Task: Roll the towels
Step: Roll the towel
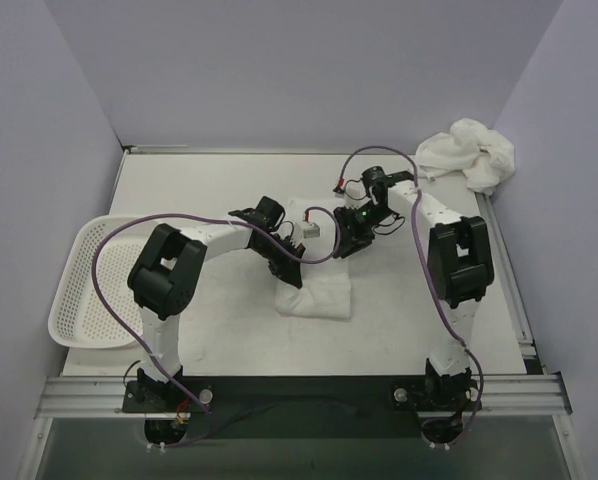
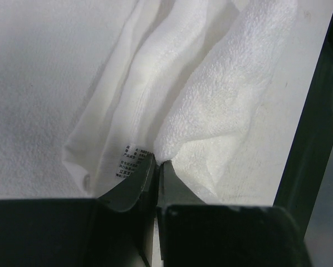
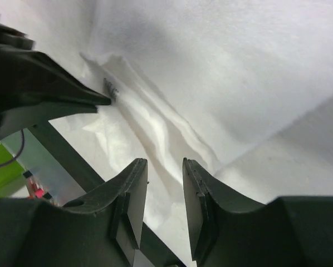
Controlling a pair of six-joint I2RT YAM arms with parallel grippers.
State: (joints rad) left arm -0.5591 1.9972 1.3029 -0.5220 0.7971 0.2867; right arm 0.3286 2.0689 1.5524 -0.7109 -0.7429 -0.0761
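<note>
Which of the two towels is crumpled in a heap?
The towel in the far right corner; the other towel lies spread mostly flat in the middle.

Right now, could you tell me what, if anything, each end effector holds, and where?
The left end effector pinches the towel at a fold beside its tag; the right end effector holds nothing.

white mesh basket (image 1: 67,290), left on table (image 1: 199,185)

Robot lab test cell.
Plain walls (image 1: 279,70) boxed in a white table (image 1: 209,180); two arms (image 1: 459,255) were bolted to an aluminium rail (image 1: 519,392).
</note>
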